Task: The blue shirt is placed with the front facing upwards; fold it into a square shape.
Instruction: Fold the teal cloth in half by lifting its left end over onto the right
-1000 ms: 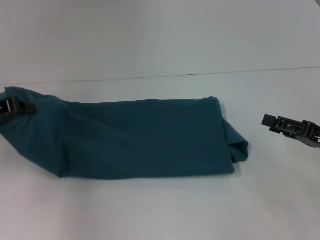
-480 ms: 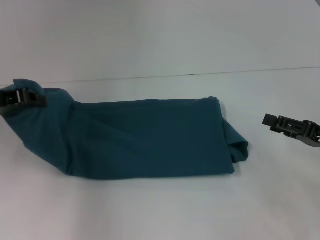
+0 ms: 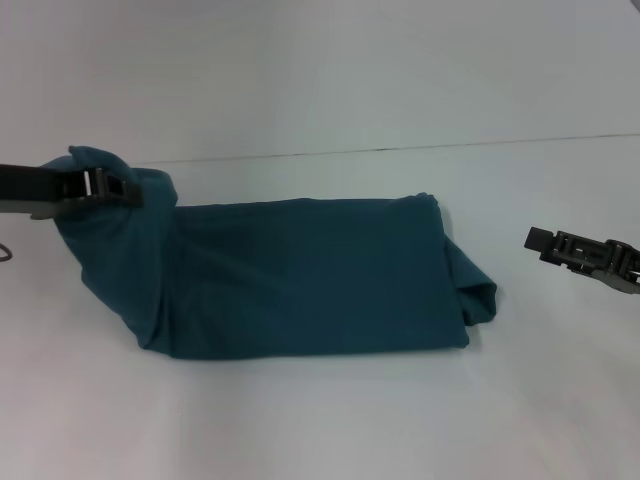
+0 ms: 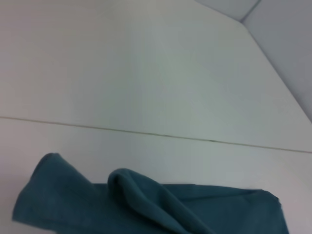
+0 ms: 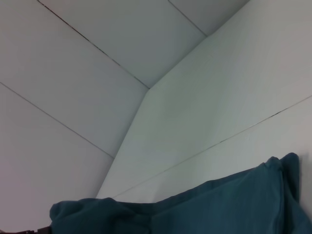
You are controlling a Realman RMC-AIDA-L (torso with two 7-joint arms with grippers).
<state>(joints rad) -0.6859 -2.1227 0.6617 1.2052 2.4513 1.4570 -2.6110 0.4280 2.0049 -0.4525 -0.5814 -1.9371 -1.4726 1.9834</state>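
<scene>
The blue shirt [image 3: 310,275] lies on the white table [image 3: 320,420] as a long folded band, plain teal side up, with no lettering in sight. Its end nearest the left gripper [image 3: 128,186] is lifted off the table and drapes down from the gripper in a slanting fold, a small hump of cloth standing just above the fingers. The left gripper is clamped on that raised end of the blue shirt, its arm reaching in level from the robot's left. From the held end the cloth runs away toward the right gripper [image 3: 540,240], flattening onto the table partway along. The far end of the band, the one closer to the right gripper, has a loose flap bulging out past the straight folded edge and resting on the table.

The right gripper hovers apart from the shirt, off its far end with bare table between them; whether its fingers are apart or together I cannot tell. In the left wrist view the lifted cloth shows as a rumpled ridge over the flat band. A thin dark seam [image 3: 400,150] crosses the table beyond the shirt.
</scene>
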